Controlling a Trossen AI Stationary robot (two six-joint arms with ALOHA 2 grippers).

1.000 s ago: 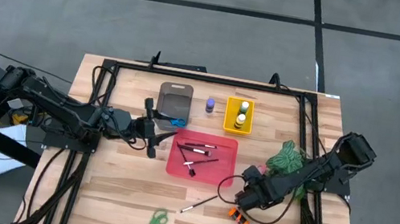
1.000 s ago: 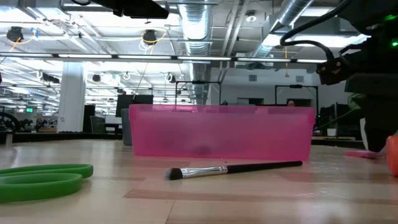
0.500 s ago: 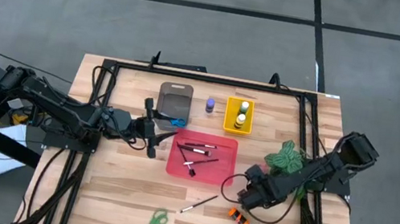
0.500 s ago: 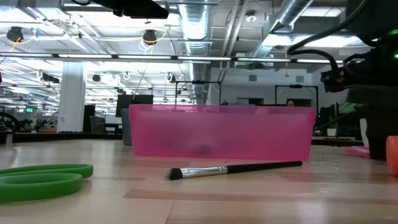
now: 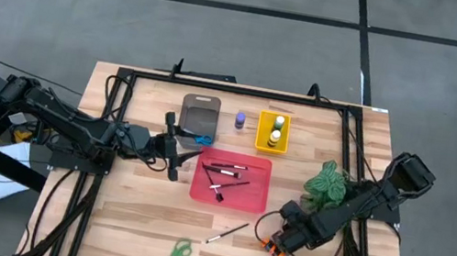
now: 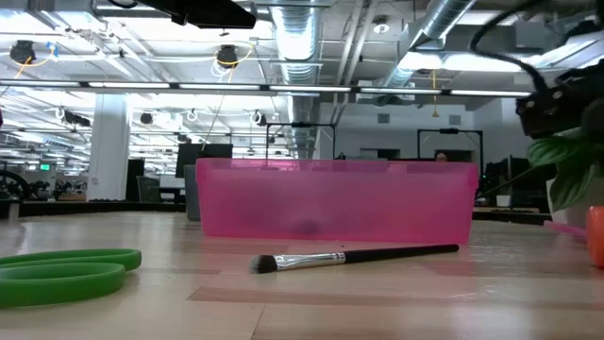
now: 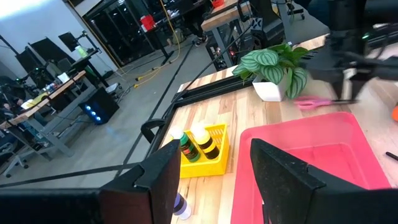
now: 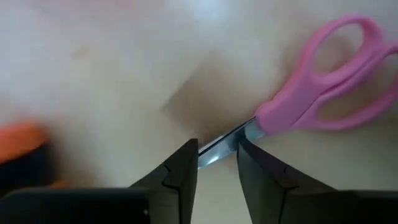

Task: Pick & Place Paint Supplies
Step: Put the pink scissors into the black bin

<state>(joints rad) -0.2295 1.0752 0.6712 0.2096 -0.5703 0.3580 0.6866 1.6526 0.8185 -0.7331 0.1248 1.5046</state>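
Note:
My right gripper [image 5: 280, 238] [image 8: 217, 151] is low over the table near its right near corner, part open around the pink scissors [image 8: 323, 81] [image 7: 311, 102]. An orange paint tube [image 5: 276, 251] [image 6: 595, 236] lies just beside it. A dark-handled brush [image 5: 228, 233] [image 6: 354, 257] and green scissors [image 5: 178, 252] [image 6: 66, 269] lie flat toward the near edge. More brushes [image 5: 225, 176] lie in the red tray [image 5: 199, 194]. My left gripper [image 5: 180, 152] [image 7: 221, 171] waits open at that tray's left side, touching nothing. My right gripper has the pink scissors' metal blades [image 8: 231, 138] between its two fingertips, just in front of the handles. The fingers come from above, pointing down, and lie across the blades. The handles stick out to one side; lifted or lying on the wood, I cannot tell.
A yellow tray [image 5: 261, 140] holds two bottles [image 5: 276, 132]; a purple bottle [image 5: 239, 120] and a grey tray [image 5: 202, 105] stand left of it. A potted plant [image 5: 327, 184] [image 7: 273, 65] is behind my right arm. Bare wood lies along the near edge.
My right gripper has moved a little toward the near edge, closer to the orange tube, and has slid out of the low view to the right, uncovering plant leaves there. The left arm has kept still.

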